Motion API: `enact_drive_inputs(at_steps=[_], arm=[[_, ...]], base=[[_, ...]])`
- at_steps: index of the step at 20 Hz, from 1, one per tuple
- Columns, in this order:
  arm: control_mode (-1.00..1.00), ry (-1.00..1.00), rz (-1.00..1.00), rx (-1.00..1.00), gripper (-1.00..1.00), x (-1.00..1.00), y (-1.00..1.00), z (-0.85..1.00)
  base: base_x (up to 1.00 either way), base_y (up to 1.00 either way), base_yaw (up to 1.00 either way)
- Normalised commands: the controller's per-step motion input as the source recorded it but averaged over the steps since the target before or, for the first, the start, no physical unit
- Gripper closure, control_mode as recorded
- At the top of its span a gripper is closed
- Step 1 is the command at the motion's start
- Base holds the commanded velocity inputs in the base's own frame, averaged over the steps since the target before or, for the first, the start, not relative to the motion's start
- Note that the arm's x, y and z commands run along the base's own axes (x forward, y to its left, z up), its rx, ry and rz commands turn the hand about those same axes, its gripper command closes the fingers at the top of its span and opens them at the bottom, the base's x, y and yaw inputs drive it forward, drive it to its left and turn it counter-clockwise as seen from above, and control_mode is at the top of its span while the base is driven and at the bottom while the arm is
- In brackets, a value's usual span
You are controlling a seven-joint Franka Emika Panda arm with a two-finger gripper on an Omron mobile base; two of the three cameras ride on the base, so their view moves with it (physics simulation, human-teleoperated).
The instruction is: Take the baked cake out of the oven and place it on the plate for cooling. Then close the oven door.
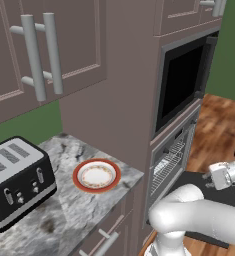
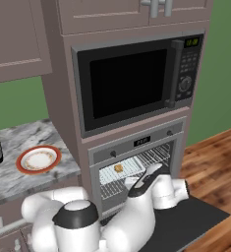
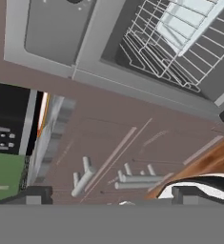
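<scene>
At the far left, a black and silver toaster (image 1: 16, 177) stands on the marble desk (image 1: 64, 210), under wall cabinets with silver bar handles (image 1: 39, 55). Right of the toaster, and apart from it, the plate (image 1: 96, 175) lies flat on the desk near the edge that meets the tall cabinet column; nothing rests on it. The right base view shows the same plate (image 2: 38, 159) on the desk left of the column.

In the column, the microwave (image 2: 136, 81) sits above, its black door shut. Directly below is the oven (image 2: 136, 147), with a silver control strip, a small display and two knobs. The oven door (image 2: 186, 216) is open, folded down flat toward the floor. Inside, on a wire rack, a pale baking tray (image 2: 124, 169) carries the baked cake (image 2: 119, 168), a small golden-brown block sitting near the tray's middle.

The white arm reaches in front of the open cavity and over the lowered door. In the hand view the pincer (image 3: 111, 196) points at the cabinet front and drawer handles (image 3: 132, 178) beneath the desk, with the rack and tray at the upper right. Its fingertips (image 3: 37, 194) stand far apart, wide, holding nothing. A wooden floor (image 2: 215, 157) lies at the right.
</scene>
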Motion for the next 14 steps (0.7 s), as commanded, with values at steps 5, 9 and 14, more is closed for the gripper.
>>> enact_drive_inputs(at_steps=[5,9,14], arm=[[-1.0,0.0,-0.04,0.06,-1.0,0.06,0.17,-0.09],[-1.0,0.0,-0.11,0.05,-1.0,0.1,0.05,-0.16],[-1.0,0.0,-0.13,0.01,-1.0,0.2,0.04,-0.19]], base=[[0.0,0.0,0.0],[0.0,0.0,0.0],[0.0,0.0,0.0]])
